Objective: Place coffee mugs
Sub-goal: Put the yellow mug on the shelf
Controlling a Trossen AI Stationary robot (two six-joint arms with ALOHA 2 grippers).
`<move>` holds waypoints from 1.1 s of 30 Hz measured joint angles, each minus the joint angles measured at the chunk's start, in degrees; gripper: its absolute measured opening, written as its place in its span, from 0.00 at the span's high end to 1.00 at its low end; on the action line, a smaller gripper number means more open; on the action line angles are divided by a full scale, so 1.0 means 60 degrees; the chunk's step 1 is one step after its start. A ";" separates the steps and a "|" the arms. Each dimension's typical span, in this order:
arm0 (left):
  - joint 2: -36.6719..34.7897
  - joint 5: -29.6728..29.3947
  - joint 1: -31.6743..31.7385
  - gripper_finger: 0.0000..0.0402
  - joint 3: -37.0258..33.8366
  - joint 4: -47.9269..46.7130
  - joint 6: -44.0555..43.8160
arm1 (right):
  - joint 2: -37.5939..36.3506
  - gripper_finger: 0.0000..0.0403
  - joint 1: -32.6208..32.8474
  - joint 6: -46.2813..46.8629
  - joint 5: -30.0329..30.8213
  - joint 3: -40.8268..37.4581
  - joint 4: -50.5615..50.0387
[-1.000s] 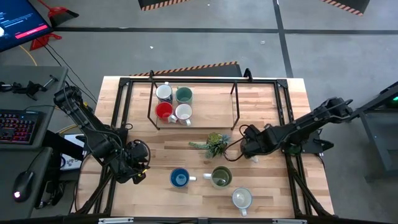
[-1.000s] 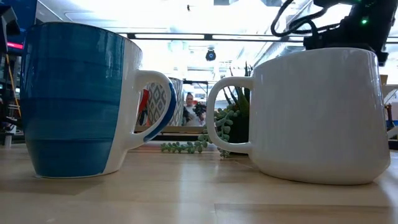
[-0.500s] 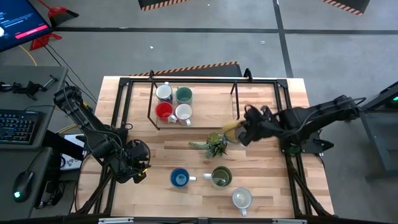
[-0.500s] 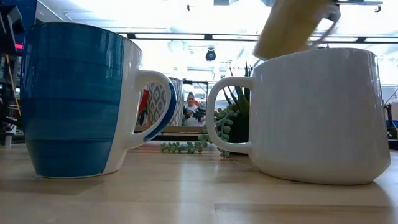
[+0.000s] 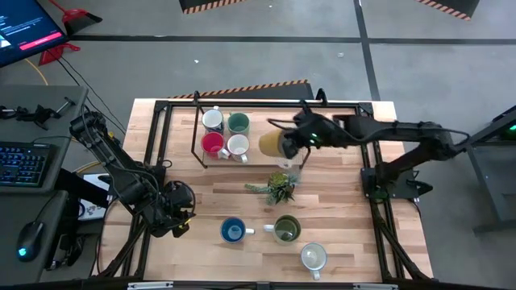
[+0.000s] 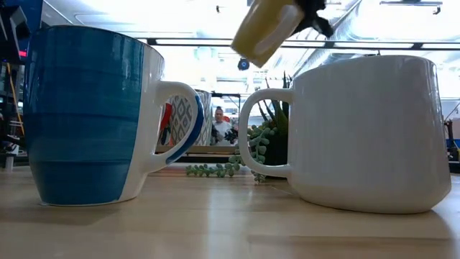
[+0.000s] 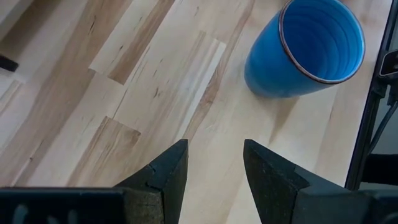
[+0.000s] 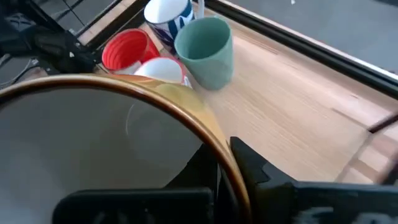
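Observation:
My right gripper (image 5: 288, 142) is out over the black wire rack (image 5: 197, 129), shut on a yellowish cream mug (image 5: 272, 144), which also shows in the air in the low view (image 6: 264, 30). On the rack stand a white-and-blue mug (image 5: 213, 119), a teal mug (image 5: 239, 122), a red mug (image 5: 212, 143) and a white mug (image 5: 237, 146). A blue mug (image 5: 233, 230), an olive mug (image 5: 286, 229) and a white mug (image 5: 314, 257) stand on their bases near the table's near edge. My left gripper (image 7: 214, 165) is open, just left of the blue mug (image 7: 311, 50). My right gripper holds the cream mug by its rim (image 8: 233, 186), one finger (image 8: 205, 168) inside the mug and the other (image 8: 258, 171) outside. It comes slanting down from the table's right. The mug is lifted clear and tilted, with its base (image 6: 248, 43) pointing down and to the left.
A small spiky green plant (image 5: 278, 187) lies mid-table between the rack and the near mugs. Black frame bars (image 5: 367, 153) run along the table's sides. Bare wood (image 5: 339, 129) lies on the rack's right half. A person shows far behind the table (image 6: 220, 124).
My right gripper has risen from the table beside the plant and travelled toward the far edge and leftward to the rack. The cream mug has gone with it, lifted clear of the table and tilted, and is now over the rack's right part.

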 joint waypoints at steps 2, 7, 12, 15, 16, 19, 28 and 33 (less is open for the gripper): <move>-0.0001 0.0010 0.0000 0.63 0.0000 0.0004 0.0133 | 0.0588 1.00 -0.0221 -0.0026 -0.0279 0.0560 -0.0041; 0.0000 0.0015 0.0000 0.63 0.0000 0.0000 0.0867 | 0.2275 1.00 -0.0646 -0.0514 -0.0439 0.2433 -0.1821; 0.0000 0.0025 0.0000 0.63 0.0000 -0.0007 0.1737 | 0.3650 1.00 -0.1036 -0.1678 -0.0277 0.4306 -0.3710; 0.0000 0.0028 0.0000 0.63 0.0000 -0.0006 0.2095 | 0.4277 1.00 -0.1310 -0.2712 -0.0175 0.5082 -0.4377; 0.0000 0.0027 0.0000 0.63 0.0000 -0.0004 0.2184 | 0.4420 1.00 -0.1402 -0.3018 -0.0185 0.5284 -0.4510; 0.0000 0.0044 0.0000 0.63 0.0000 -0.0004 0.2300 | 0.4676 1.00 -0.1699 -0.4213 -0.0446 0.5574 -0.4705; 0.0000 0.0250 0.0000 0.63 0.0000 -0.0004 0.2545 | 0.4715 1.00 -0.2456 -0.7747 -0.1542 0.5376 -0.4868; 0.0000 0.0342 0.0000 0.63 0.0000 0.0000 0.2462 | 0.4713 1.00 -0.2700 -0.9883 -0.1723 0.5375 -0.4736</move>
